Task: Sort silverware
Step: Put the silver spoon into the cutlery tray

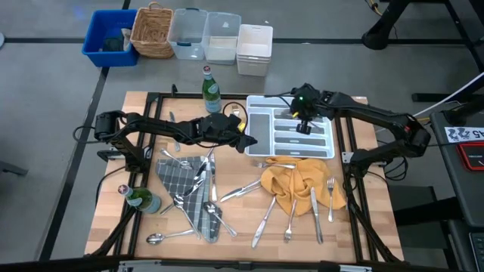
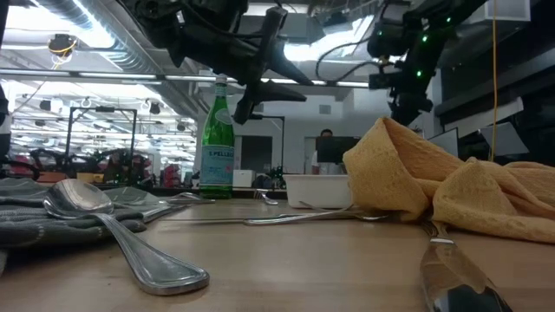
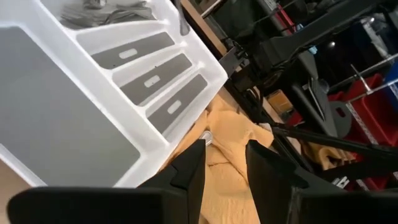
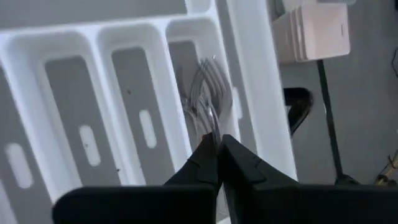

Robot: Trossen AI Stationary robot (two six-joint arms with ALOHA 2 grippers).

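**Collision risk at the tray while most pieces lie unsorted**

Crowding is the main hazard. The right gripper [image 1: 305, 127] hangs over the white compartmented plastic tray [image 1: 265, 148], fingers pinched together on the handle of a slim silver fork [image 4: 208, 121] whose tines point into the end compartment, where other forks [image 4: 214, 84] already lie. If the fork catches on those, it could jam or tip across a divider.

The left gripper [image 1: 248, 142] hovers just beside the tray's near corner, fingers [image 3: 189, 168] parted and empty. A sideways move by either arm could nudge the tray or bring the arms together.

The remaining shiny silver-coloured forks, spoons and knives [image 1: 204, 198] lie scattered on the wooden table [image 1: 378, 227], many overlapping on the grey checked cloth [image 1: 181, 177] and the mustard-yellow cloth [image 1: 299, 181]. Overlapping handles could be lifted in pairs.
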